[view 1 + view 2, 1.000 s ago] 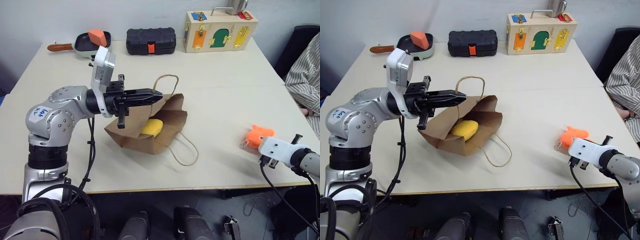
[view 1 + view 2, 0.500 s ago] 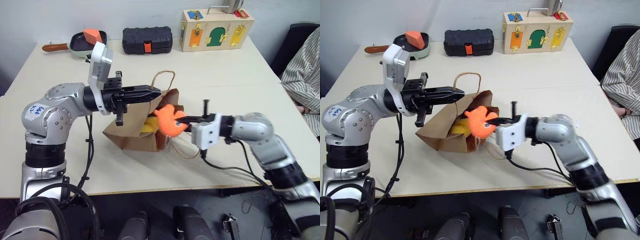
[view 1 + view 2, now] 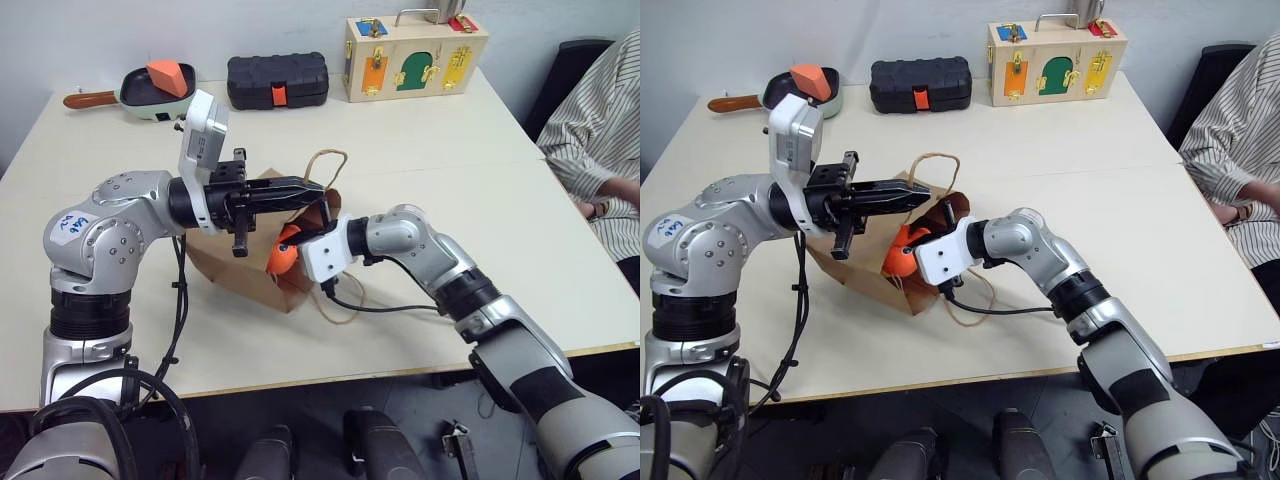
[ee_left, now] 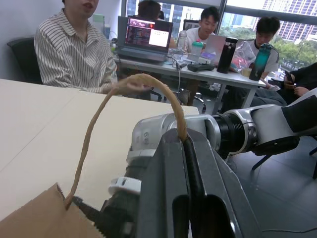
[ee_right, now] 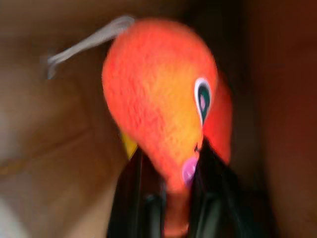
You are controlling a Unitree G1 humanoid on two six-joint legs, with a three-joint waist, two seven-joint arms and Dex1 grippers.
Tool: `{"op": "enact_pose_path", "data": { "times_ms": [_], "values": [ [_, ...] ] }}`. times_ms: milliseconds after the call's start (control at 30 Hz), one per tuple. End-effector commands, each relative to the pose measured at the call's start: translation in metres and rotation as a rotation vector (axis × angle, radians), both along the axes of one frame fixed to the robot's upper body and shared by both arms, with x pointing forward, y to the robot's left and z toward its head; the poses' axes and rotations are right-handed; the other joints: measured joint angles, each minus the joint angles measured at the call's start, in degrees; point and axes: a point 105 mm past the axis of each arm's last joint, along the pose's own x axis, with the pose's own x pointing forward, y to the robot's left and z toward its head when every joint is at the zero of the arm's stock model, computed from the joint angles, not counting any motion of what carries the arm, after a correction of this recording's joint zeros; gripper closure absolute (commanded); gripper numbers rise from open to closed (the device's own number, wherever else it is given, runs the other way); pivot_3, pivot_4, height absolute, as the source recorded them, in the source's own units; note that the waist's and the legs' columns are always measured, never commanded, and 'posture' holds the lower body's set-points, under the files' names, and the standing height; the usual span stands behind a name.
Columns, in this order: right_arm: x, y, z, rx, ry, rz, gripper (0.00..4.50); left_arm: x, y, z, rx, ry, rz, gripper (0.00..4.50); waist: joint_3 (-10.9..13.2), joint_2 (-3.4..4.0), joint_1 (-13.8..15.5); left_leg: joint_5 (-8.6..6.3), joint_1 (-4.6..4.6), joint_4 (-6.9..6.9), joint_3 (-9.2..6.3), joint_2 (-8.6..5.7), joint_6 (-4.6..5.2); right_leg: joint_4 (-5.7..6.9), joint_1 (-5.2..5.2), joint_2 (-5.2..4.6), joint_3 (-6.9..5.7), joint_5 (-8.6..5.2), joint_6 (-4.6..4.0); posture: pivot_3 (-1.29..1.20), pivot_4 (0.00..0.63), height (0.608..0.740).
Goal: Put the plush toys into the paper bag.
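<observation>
Left side: the left pincer (image 3: 305, 190) is pointing level toward three o'clock, clenched on one twisted paper loop handle (image 4: 132, 84) of the brown kraft paper shopping bag (image 3: 215, 262), holding the mouth lifted off the pale worktop (image 3: 450, 140).

Centre: the bright orange plush creature (image 3: 902, 250) is sitting at the bag's mouth, partly past the rim. The wrist view shows its face (image 5: 202, 98) and a sliver of yellow (image 5: 129, 145) beneath it, likely the plain yellow plush toy already inside.

Right side: the right pincer (image 5: 171, 196) is reaching in from four o'clock, its black fingers (image 5: 130, 198) gripping the orange toy by its lower end. The bag's second handle (image 3: 335, 308) is lying slack on the worktop at six o'clock of that wrist.

Step in hand, as I judge it: the second and last toy is being delivered. Next move calls for pushing slightly deeper, releasing the toy, then withdrawing the right arm without snagging paper or the loose handle.
</observation>
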Motion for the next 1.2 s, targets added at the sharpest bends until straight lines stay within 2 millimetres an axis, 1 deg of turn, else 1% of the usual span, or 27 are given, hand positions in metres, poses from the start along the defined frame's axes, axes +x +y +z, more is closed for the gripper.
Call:
{"op": "enact_pose_path", "data": {
  "times_ms": [33,100,167,200,300,367,467,567,667,700,733,800,900,967,1000,1133,1167,1200],
  "values": [
    [0.002,0.011,0.020,0.118,-0.011,-0.013,2.75,-0.008,0.002,0.009,-0.023,-0.046,-0.015,4.50,0.00,0.00,-0.24,0.00,0.00,-0.01,0.00,0.00,0.00,0.00,-0.01,0.00,-0.01,0.00,0.00,0.00,0.150,0.740],
    [-0.002,0.012,0.028,0.175,0.013,-0.008,2.03,-0.007,0.002,0.008,-0.024,-0.044,-0.007,4.50,0.00,0.00,-0.60,0.00,0.00,-0.01,0.00,0.00,0.00,0.00,-0.02,0.00,-0.02,0.00,0.00,0.00,0.150,0.740],
    [-0.008,0.004,0.033,0.204,0.035,0.001,1.34,-0.005,0.003,0.008,-0.026,-0.045,0.002,4.50,0.00,0.01,-0.78,0.00,0.00,-0.01,-0.02,0.01,-0.01,0.02,-0.02,0.00,-0.03,0.00,0.00,0.00,0.150,0.740],
    [-0.013,-0.004,0.035,0.216,0.052,0.003,1.00,-0.004,0.003,0.008,-0.027,-0.045,0.007,4.50,0.00,0.01,-0.76,0.00,0.00,0.00,-0.07,0.01,-0.01,0.06,-0.02,0.00,-0.04,0.00,0.00,0.00,0.150,0.740],
    [-0.032,-0.035,0.043,0.247,0.126,-0.019,0.04,0.000,0.004,0.008,-0.030,-0.042,0.018,4.50,0.00,0.01,-0.11,0.00,-0.02,0.02,-0.22,-0.03,0.00,0.12,0.00,-0.03,-0.05,0.00,0.00,0.00,0.150,0.740],
    [-0.043,-0.053,0.045,0.262,0.185,-0.054,0.04,0.001,0.004,0.007,-0.031,-0.041,0.021,4.50,0.00,0.00,0.37,-0.01,-0.06,0.04,-0.23,-0.04,0.01,0.09,0.01,-0.04,-0.03,0.00,0.00,0.00,0.150,0.740],
    [-0.062,-0.085,0.042,0.268,0.291,-0.121,0.04,0.002,0.004,0.006,-0.035,-0.037,0.025,4.50,0.00,0.01,0.79,-0.02,-0.11,-0.05,-0.18,-0.05,0.01,-0.05,0.03,-0.04,0.00,0.00,0.00,0.00,0.150,0.740],
    [-0.072,-0.114,0.039,0.320,0.400,-0.256,0.04,0.003,0.004,0.004,-0.035,-0.032,0.023,4.50,0.00,0.00,1.63,-0.02,-0.11,-0.09,-0.14,-0.04,0.01,-0.07,0.04,-0.03,0.06,0.00,0.00,0.00,0.150,0.740],
    [-0.073,-0.142,0.026,0.431,0.666,-0.486,0.04,0.003,0.003,0.004,-0.036,-0.032,0.018,4.50,0.00,0.00,1.99,-0.02,-0.12,-0.07,-0.04,-0.05,0.03,-0.11,0.04,-0.02,0.18,0.00,0.00,0.00,0.150,0.740],
    [-0.078,-0.153,0.017,0.463,0.778,-0.556,0.04,0.003,0.002,0.005,-0.036,-0.033,0.014,4.50,0.00,0.00,2.03,-0.02,-0.11,-0.03,-0.04,-0.04,0.03,-0.08,0.04,-0.03,0.18,0.00,0.00,0.00,0.150,0.740],
    [-0.083,-0.159,0.012,0.476,0.820,-0.591,0.04,0.003,0.002,0.005,-0.036,-0.033,0.010,4.50,0.00,0.00,2.24,-0.02,-0.11,-0.02,-0.04,-0.04,0.03,-0.06,0.05,-0.03,0.18,0.00,0.00,0.00,0.150,0.740],
    [-0.088,-0.162,0.011,0.498,0.828,-0.618,0.04,0.003,0.002,0.005,-0.033,-0.034,0.006,4.50,0.00,0.00,2.75,-0.03,-0.10,-0.04,-0.05,-0.04,0.04,-0.10,0.06,-0.03,0.18,0.00,0.00,0.00,0.150,0.740],
    [-0.087,-0.153,0.015,0.462,0.764,-0.601,0.04,0.004,0.002,0.005,-0.035,-0.034,0.007,4.50,0.00,0.00,2.73,-0.03,-0.10,-0.05,0.05,-0.07,0.05,-0.14,0.04,-0.03,0.29,0.00,0.00,0.00,0.150,0.740],
    [-0.076,-0.150,0.015,0.406,0.652,-0.613,0.04,0.004,0.001,0.005,-0.036,-0.036,0.007,4.50,0.00,0.00,2.73,-0.03,-0.04,-0.05,0.04,-0.07,0.05,-0.25,0.04,-0.02,0.29,0.00,0.00,0.00,0.150,0.740],
    [-0.072,-0.147,0.012,0.386,0.631,-0.611,0.04,0.004,0.001,0.005,-0.038,-0.037,0.007,4.50,0.00,0.00,2.86,-0.03,-0.04,-0.06,0.05,-0.07,0.05,-0.26,0.04,-0.02,0.29,0.00,0.00,0.00,0.150,0.740],
    [-0.044,-0.130,0.006,0.433,0.647,-0.629,0.04,0.004,0.001,0.005,-0.034,-0.040,0.005,4.50,0.00,0.00,3.13,-0.03,-0.04,-0.06,0.04,-0.08,0.05,-0.31,0.04,-0.02,0.28,0.00,0.00,0.00,0.150,0.740],
    [-0.040,-0.127,0.004,0.435,0.650,-0.632,0.04,0.004,0.001,0.004,-0.034,-0.040,0.005,4.50,0.00,0.00,3.16,-0.03,-0.04,-0.06,0.05,-0.08,0.05,-0.30,0.04,-0.02,0.28,0.00,0.00,0.00,0.150,0.740],
    [-0.031,-0.123,-0.001,0.434,0.662,-0.643,0.04,0.004,0.001,0.005,-0.034,-0.042,0.006,4.50,0.00,0.00,3.17,-0.03,-0.04,-0.06,0.05,-0.09,0.05,-0.30,0.03,-0.03,0.28,0.00,0.00,0.00,0.150,0.740]
  ]
}}
